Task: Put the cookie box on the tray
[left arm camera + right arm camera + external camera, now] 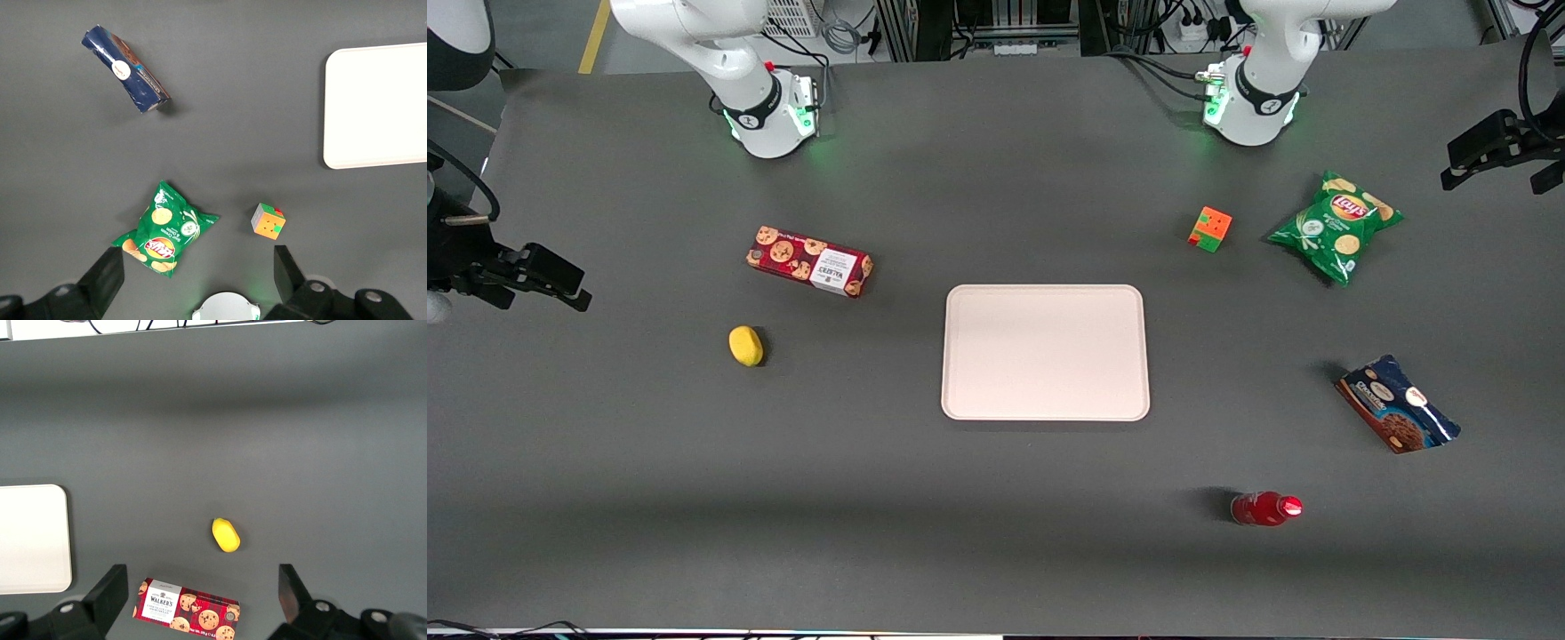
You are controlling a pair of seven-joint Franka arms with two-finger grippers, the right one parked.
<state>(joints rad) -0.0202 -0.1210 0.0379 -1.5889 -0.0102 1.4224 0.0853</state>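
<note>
We see the cookie box [1396,405] lying near the working arm's end of the table [996,498], well apart from the tray [1045,352], bare tabletop between them, while our gripper [197,273] hangs released and empty above the chips bag [165,230] and cube [268,221].

"Lay's" on chip bag [1336,227]; "Walkers" on red box [186,609].

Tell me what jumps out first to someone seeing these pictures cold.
The pale tray sits bare mid-table. The navy cookie box lies toward the working arm's end, with a red bottle nearer the front camera and a green chip bag farther from it. The gripper hangs open, high above the chip bag, holding nothing.
</note>
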